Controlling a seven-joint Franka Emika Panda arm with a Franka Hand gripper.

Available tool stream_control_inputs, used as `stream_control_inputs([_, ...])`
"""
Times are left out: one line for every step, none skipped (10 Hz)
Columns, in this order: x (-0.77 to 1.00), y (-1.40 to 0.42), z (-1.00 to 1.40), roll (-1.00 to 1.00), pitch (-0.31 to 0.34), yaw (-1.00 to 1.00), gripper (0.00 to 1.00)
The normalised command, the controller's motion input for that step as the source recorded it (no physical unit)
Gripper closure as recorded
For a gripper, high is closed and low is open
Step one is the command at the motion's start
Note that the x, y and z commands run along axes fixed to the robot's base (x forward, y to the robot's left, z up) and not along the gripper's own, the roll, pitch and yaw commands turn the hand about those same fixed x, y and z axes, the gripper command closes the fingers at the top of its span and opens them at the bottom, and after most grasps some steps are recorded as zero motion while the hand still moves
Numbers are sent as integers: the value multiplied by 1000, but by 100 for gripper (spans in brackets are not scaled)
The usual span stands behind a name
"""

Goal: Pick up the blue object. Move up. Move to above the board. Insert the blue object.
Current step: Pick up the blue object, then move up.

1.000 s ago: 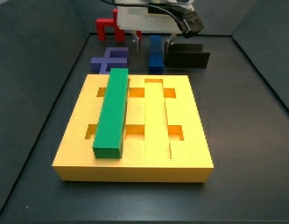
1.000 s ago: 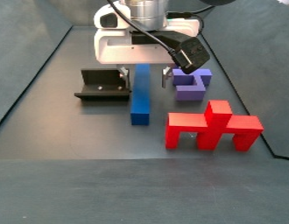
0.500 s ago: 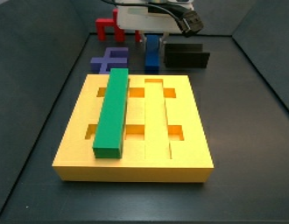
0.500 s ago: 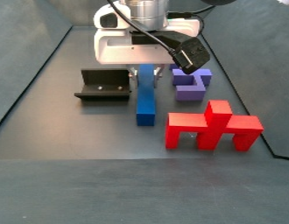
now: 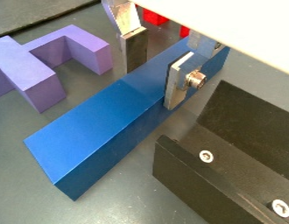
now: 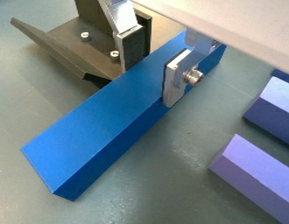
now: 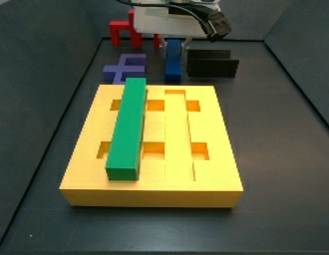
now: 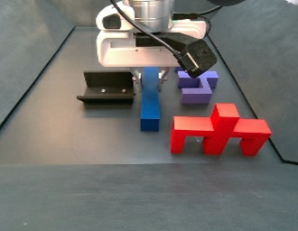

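The blue object point(image 8: 151, 108) is a long dark-blue bar lying on the grey floor between the fixture and the purple piece. It also shows in a side view point(image 7: 172, 65) and in both wrist views point(image 5: 100, 131) point(image 6: 100, 131). My gripper point(image 8: 152, 74) stands over its middle, with one finger point(image 5: 179, 80) against one long side and the other against the opposite side, shut on the bar point(image 6: 153, 80). The board point(image 7: 214, 139) is the large yellow grooved block in front, apart from the gripper point(image 7: 174, 42). A green bar point(image 7: 129, 125) lies in the board's left groove.
The black fixture point(image 8: 106, 88) stands close beside the bar on one side, and a purple branched piece point(image 8: 198, 83) on the other. A red piece point(image 8: 219, 131) stands near one end of the bar. Dark walls ring the floor.
Between one second and half a second ago the blue bar shifted slightly sideways at the gripper. Since then nothing has visibly moved.
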Motion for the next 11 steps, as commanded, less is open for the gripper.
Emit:
stream_control_inputs([0,0,0,0,0,0,100])
stream_control_inputs([0,0,0,0,0,0,100])
stream_control_inputs([0,0,0,0,0,0,100])
stream_control_inputs([0,0,0,0,0,0,100])
stream_control_inputs([0,0,0,0,0,0,100])
stream_control_inputs([0,0,0,0,0,0,100])
stream_control_inputs([0,0,0,0,0,0,100])
stream_control_inputs([0,0,0,0,0,0,100])
stream_control_inputs([0,0,833,0,0,0,100])
stream_control_inputs([-11,-70,778,15,18,-68,100])
stream_control_inputs([-33,-61,625,29,23,-64,100])
